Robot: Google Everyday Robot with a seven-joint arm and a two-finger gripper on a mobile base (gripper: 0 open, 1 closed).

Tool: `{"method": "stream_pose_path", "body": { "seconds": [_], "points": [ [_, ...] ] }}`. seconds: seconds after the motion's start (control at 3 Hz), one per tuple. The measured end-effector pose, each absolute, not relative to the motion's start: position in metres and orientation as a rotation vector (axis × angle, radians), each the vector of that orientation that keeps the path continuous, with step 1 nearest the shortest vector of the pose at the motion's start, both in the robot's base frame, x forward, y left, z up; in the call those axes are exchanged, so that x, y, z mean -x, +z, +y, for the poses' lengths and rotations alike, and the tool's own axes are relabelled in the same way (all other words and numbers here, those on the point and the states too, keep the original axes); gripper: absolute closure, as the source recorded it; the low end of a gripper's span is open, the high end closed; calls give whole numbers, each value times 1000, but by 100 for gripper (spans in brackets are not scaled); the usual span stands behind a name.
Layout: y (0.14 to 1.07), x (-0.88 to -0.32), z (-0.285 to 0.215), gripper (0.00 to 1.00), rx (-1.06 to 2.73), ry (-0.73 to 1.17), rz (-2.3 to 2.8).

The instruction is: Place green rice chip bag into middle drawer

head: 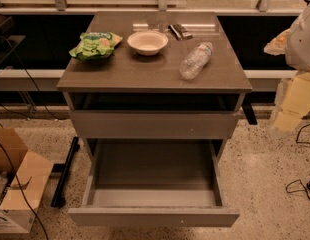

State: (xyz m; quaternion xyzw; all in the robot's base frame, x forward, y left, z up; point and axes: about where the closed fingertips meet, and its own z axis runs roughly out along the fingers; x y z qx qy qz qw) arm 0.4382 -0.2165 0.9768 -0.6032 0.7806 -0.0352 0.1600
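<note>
The green rice chip bag lies on the left of the cabinet top, next to a white bowl. Below a closed drawer front, the middle drawer is pulled far out and its grey-brown interior is bare. My arm hangs at the right edge of the view, with the pale yellowish gripper beside the cabinet's right side. It is higher than the closed drawer front, far from the bag and clear of the drawer.
A white bowl stands mid-top and a clear plastic bottle lies to its right. Small dark items sit at the back. A cardboard box and a black bar are on the floor at left, and cables at right.
</note>
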Motion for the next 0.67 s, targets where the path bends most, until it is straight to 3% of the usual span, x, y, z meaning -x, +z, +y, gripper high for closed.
{"method": "stream_pose_path", "body": {
  "seconds": [0.67],
  "points": [
    [986, -455, -194, 0, 1750, -87, 2130]
  ]
}}
